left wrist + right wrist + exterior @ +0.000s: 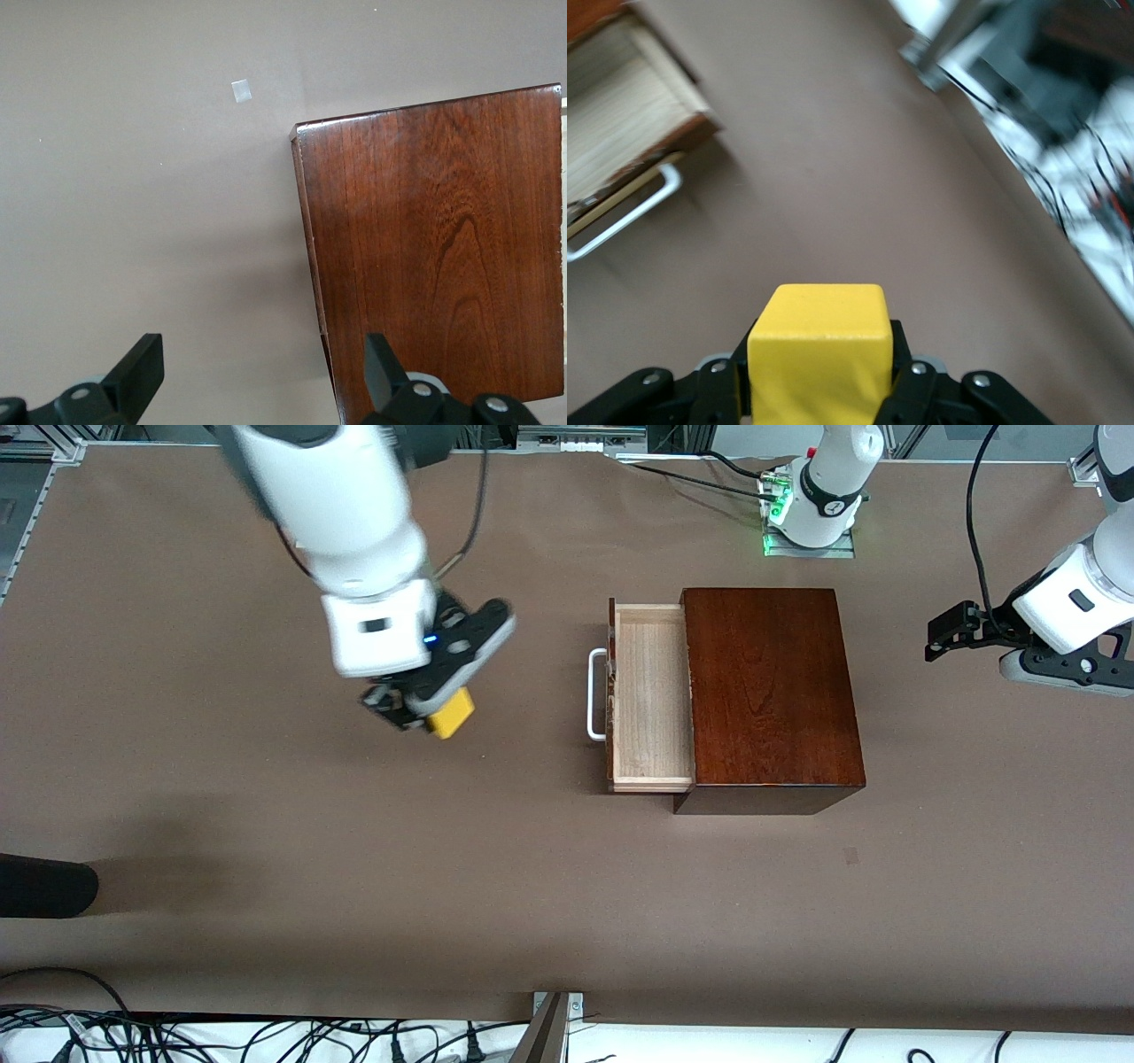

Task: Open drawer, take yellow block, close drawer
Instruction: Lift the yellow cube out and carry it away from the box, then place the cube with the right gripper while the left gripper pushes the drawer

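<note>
My right gripper [423,713] is shut on the yellow block [450,714] and holds it in the air over bare table, toward the right arm's end from the drawer. In the right wrist view the yellow block [819,350] sits tight between the fingers of my right gripper [819,390]. The drawer [651,695] stands pulled out of the dark wooden box [769,691], its pale inside showing nothing in it, with the white handle [596,695] on its front. My left gripper [941,638] waits open over the table beside the box, at the left arm's end; its fingers [135,370] stand wide apart.
The left arm's base [819,500] with a green light stands at the table's edge by the robots. A dark object [44,886] pokes in at the right arm's end, nearer the camera. Cables [266,1036] run along the near edge. A small patch [850,856] marks the tabletop.
</note>
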### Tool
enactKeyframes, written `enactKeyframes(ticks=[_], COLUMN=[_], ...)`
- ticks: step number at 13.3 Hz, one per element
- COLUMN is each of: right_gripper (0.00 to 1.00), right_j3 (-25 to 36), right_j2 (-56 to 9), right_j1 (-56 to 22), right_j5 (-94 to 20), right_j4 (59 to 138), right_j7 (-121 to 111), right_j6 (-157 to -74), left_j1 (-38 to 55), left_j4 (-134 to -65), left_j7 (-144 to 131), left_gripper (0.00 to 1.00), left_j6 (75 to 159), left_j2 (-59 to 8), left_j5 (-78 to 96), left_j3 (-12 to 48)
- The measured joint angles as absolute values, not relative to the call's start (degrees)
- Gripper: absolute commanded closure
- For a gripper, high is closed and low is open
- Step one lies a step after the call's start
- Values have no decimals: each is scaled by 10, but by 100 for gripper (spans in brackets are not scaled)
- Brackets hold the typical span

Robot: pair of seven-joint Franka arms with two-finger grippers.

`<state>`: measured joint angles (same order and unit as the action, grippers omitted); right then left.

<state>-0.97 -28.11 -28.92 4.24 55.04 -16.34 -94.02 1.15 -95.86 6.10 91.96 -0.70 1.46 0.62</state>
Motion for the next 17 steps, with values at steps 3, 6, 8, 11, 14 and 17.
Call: enactKeyframes(ticks=[3,6,8,11,14,17], right_gripper=[100,100,100,100,100,100], right_j3=[-8,-3,8,43,59,59], right_j2=[-220,-156,-121,-104,-105,-107], right_j1=[-227,-162,-136,-128,-121,-120], right_j5=[37,6,1,0,-2,-3], right_j4=[630,748,830,946,1066,1169], right_j7=[-128,-123,-120,-106,-83,-30], right_j6=[-942,-967,-977,-1041,-1168,-1292], left_j1=[23,33,35,36,38,42], left_j4=[-951,-925,-917,-912,-909,-898], left_j7=[63,65,99,138,140,139], left_gripper=[0,0,0,0,0,0], left_j6=[907,865,856,855,855,866], left_j2=[-7,-14,-24,-44,-57,-80], left_j5=[15,14,16,37,45,46], left_j3=[15,35,40,65,156,255])
